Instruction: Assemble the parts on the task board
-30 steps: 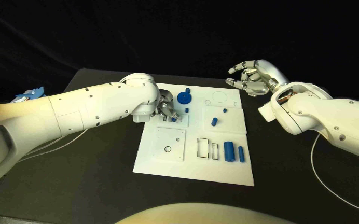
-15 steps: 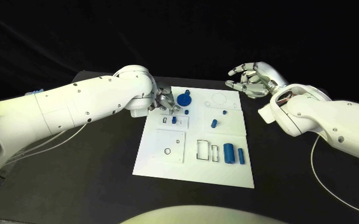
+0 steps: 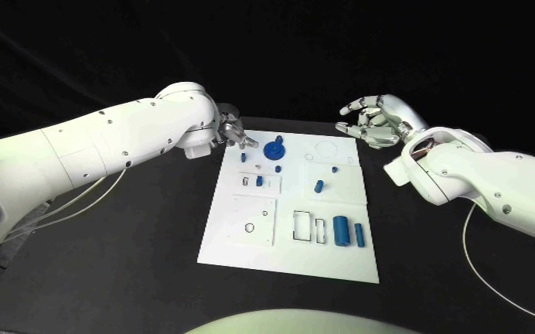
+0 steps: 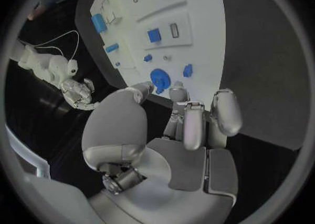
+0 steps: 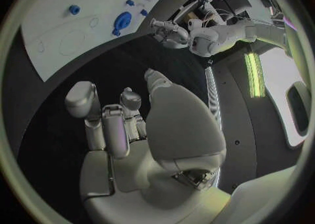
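The white task board point(image 3: 254, 233) lies in the middle of the black table. A round blue disc part point(image 3: 274, 148) stands near its far edge, with small blue pieces point(image 3: 259, 181) just in front of it. Two blue cylinders point(image 3: 341, 230) lie at the near right. My left hand point(image 3: 232, 134) hovers at the board's far left corner, fingers apart and holding nothing. In the left wrist view its fingers point(image 4: 191, 124) point toward the disc point(image 4: 159, 78). My right hand point(image 3: 373, 121) hangs beyond the board's far right corner, loosely curved and empty, as the right wrist view point(image 5: 131, 129) confirms.
More small blue pieces point(image 3: 319, 185) sit on the board's right half beside empty outlined slots point(image 3: 303, 222). Bare black tabletop point(image 3: 134, 241) lies on both sides of the board. A thin white cable point(image 3: 491, 272) runs along the right side.
My left hand has pulled back from over the board's left middle to its far left corner, uncovering small blue pieces there. The right hand has barely moved.
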### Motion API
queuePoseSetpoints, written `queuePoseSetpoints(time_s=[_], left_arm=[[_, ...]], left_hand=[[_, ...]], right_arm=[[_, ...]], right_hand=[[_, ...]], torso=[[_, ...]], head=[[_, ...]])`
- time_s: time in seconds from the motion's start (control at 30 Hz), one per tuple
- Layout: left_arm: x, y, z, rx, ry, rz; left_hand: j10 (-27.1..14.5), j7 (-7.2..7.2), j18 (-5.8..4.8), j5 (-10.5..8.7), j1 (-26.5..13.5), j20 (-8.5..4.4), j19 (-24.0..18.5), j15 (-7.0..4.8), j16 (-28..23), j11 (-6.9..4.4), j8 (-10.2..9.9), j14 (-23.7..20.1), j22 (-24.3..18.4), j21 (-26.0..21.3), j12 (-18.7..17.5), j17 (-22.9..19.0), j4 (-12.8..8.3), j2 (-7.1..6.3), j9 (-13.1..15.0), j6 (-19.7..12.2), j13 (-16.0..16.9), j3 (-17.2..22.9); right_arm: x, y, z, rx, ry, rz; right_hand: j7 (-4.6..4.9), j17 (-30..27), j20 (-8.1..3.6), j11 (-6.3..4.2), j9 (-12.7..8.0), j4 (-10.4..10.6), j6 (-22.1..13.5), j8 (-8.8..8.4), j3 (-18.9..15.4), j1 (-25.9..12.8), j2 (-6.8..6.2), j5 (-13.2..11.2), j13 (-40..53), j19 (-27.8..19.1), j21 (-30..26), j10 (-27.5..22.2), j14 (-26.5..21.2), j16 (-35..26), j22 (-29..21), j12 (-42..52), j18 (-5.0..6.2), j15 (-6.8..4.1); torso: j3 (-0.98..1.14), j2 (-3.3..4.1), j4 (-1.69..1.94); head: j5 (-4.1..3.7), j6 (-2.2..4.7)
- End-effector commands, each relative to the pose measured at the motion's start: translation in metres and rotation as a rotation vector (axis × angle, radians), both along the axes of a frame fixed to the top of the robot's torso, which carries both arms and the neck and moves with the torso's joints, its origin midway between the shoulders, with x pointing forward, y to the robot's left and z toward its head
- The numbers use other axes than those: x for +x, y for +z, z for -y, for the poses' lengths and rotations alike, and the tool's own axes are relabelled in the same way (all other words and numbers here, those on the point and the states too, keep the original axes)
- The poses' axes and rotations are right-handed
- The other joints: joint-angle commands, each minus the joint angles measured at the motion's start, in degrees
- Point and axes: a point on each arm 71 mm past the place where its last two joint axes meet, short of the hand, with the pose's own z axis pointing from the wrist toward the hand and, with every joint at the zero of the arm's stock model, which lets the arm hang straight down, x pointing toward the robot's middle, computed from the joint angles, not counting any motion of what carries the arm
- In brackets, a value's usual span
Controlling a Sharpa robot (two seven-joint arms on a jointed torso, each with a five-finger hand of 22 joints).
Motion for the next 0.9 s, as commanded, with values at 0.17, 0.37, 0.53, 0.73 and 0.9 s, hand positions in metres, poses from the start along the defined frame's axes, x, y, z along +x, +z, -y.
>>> queuePoseSetpoints(time_s=[0.17, 0.37, 0.53, 0.73, 0.9], left_arm=[[0.015, 0.001, -0.003, 0.029, -0.015, 0.066], [0.02, -0.009, -0.003, 0.056, -0.014, 0.019], [0.023, -0.017, -0.004, 0.075, -0.013, -0.016], [0.025, -0.022, -0.005, 0.091, -0.014, -0.047], [0.025, -0.025, -0.006, 0.094, -0.02, -0.08]], left_hand=[[0.0, 0.17, 0.58, 0.03, 0.5, 0.37, 0.2, 0.54, -0.1, 0.17, -0.3, 3.3, 0.1, -0.1, 0.4, 4.6, 0.1, -0.13, -0.1, 0.2, 0.1, -0.4], [-0.1, 0.16, 0.61, 0.04, 0.6, 0.38, 0.1, 0.54, -0.1, 0.17, -0.3, 3.3, 0.0, -0.1, 0.3, 4.7, 0.1, -0.1, -0.1, 0.2, -0.1, -0.5], [-0.2, 0.15, 0.63, 0.05, 0.6, 0.39, 0.1, 0.55, -0.1, 0.17, -0.3, 3.3, -0.1, -0.1, 0.2, 4.7, 0.1, 0.02, -0.2, 0.3, -0.2, -0.5], [-0.3, 0.13, 0.67, 0.08, 0.8, 0.41, -0.1, 0.56, -0.1, 0.17, -0.3, 3.3, -0.2, -0.2, 0.2, 4.7, 0.1, 0.31, -0.3, 0.6, -0.3, -0.6], [-0.4, 0.06, 0.65, 0.1, 1.0, 0.43, 0.0, 0.54, 0.0, 0.12, -0.1, 3.3, -0.1, -0.2, 0.2, 4.9, 0.1, 0.68, -0.4, 1.0, -0.3, -0.7]], right_arm=[[0.0, -0.002, -0.002, -0.011, 0.014, -0.006], [0.0, -0.002, -0.002, -0.01, 0.014, -0.007], [0.0, -0.003, -0.002, -0.01, 0.014, -0.008], [0.0, -0.003, -0.003, -0.01, 0.014, -0.009], [0.0, -0.003, -0.003, -0.01, 0.013, -0.01]], right_hand=[[0.75, 0.1, -0.1, -0.07, -0.1, 0.0, -0.4, 0.24, 0.0, -0.7, -0.02, -0.3, 0.0, -0.3, -0.4, -0.5, 1.6, -0.3, -0.1, -0.2, 0.56, -0.23], [0.75, 0.0, -0.09, -0.06, -0.1, 0.0, -0.4, 0.27, 0.0, -0.8, 0.02, -0.3, -0.2, -0.4, -0.5, -0.6, 1.6, -0.4, -0.1, -0.3, 0.58, -0.23], [0.75, 0.0, -0.09, -0.06, -0.1, 0.0, -0.4, 0.27, 0.0, -0.8, 0.02, -0.3, -0.2, -0.4, -0.5, -0.6, 1.6, -0.4, -0.1, -0.3, 0.58, -0.23], [0.75, 0.0, -0.09, -0.06, -0.1, 0.0, -0.4, 0.27, 0.0, -0.8, 0.02, -0.3, -0.2, -0.4, -0.5, -0.6, 1.6, -0.4, -0.1, -0.3, 0.58, -0.23], [0.75, 0.0, -0.09, -0.06, -0.1, 0.0, -0.4, 0.27, 0.0, -0.8, 0.02, -0.3, -0.2, -0.4, -0.5, -0.6, 1.6, -0.4, -0.1, -0.3, 0.58, -0.23]], torso=[[-0.04, 0.02, -0.06], [-0.05, 0.03, -0.17], [-0.06, 0.07, -0.19], [-0.03, 0.01, -0.1], [0.05, -0.03, -0.08]], head=[[0.2, -0.04], [0.21, -0.19], [0.28, -0.24], [0.22, -0.44], [0.29, -0.5]])
